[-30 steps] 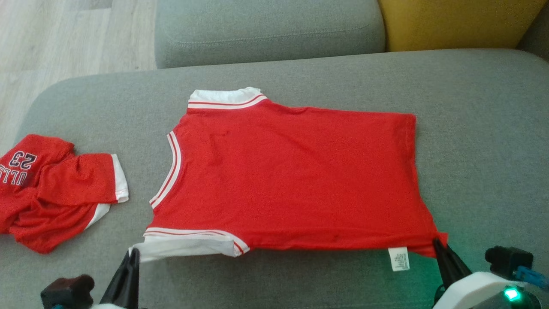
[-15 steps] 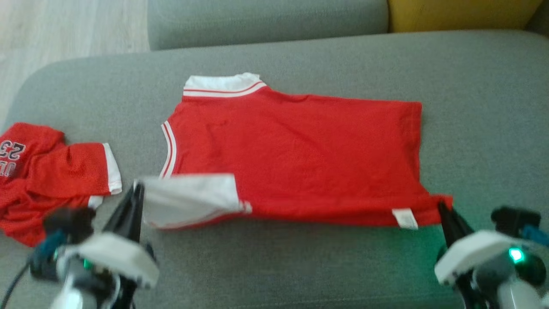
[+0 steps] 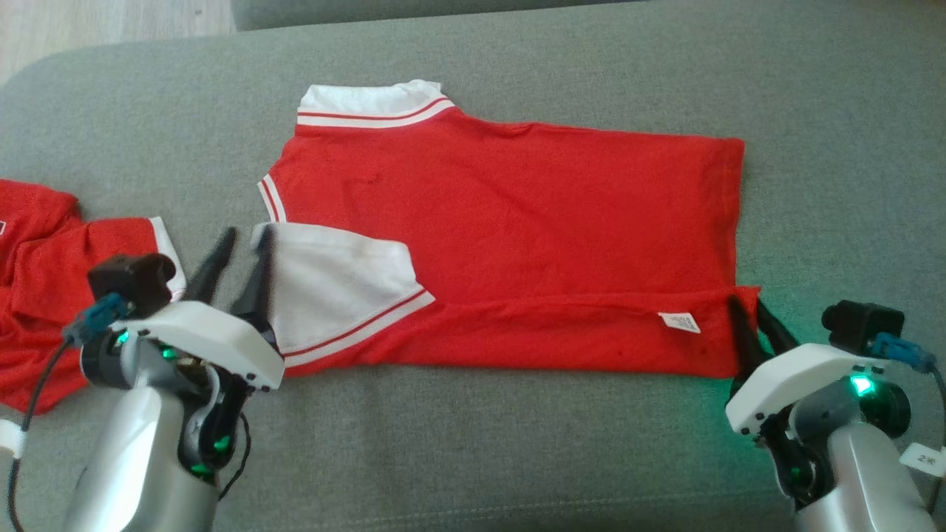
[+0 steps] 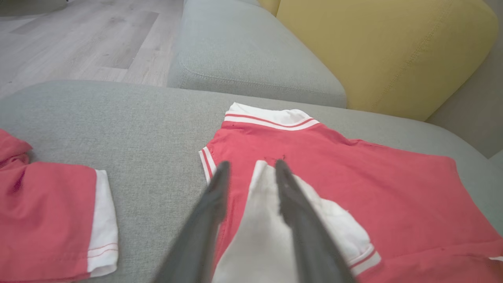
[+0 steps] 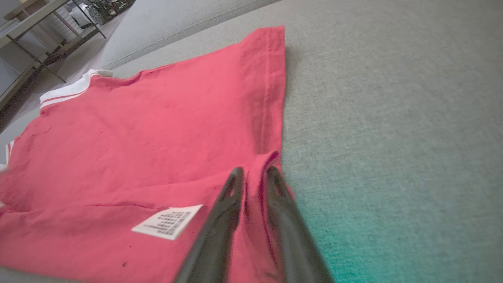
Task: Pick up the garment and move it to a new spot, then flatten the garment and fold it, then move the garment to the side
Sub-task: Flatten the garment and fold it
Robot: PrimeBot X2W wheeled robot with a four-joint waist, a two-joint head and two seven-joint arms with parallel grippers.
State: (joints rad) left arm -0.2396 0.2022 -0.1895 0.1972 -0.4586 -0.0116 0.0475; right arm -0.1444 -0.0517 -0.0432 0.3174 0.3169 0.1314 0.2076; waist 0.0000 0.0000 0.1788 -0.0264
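The garment [image 3: 517, 207] is a red jersey with white sleeves, lying flat on the grey sofa seat [image 3: 517, 458]. Its near edge is folded over onto the body. My left gripper [image 3: 244, 236] stands open over the folded-back white sleeve [image 3: 332, 281]; in the left wrist view the left gripper [image 4: 251, 167] has the sleeve's tip lying loose between its parted fingers. My right gripper [image 3: 746, 303] is at the folded hem corner; in the right wrist view the right gripper [image 5: 253, 173] has its fingers slightly apart around a ridge of the garment [image 5: 157, 118].
A second crumpled red garment [image 3: 44, 295] lies at the seat's left end, close to my left arm. A white care label [image 3: 678, 321] lies on the fold. A yellow cushion [image 4: 385, 51] and a grey cushion [image 4: 251, 59] stand behind. Wooden floor [image 4: 78, 35] lies beyond the sofa's left edge.
Both grippers carried the garment's near edge away from me and laid it over the body. Both jaws then parted. The head camera tilted downward.
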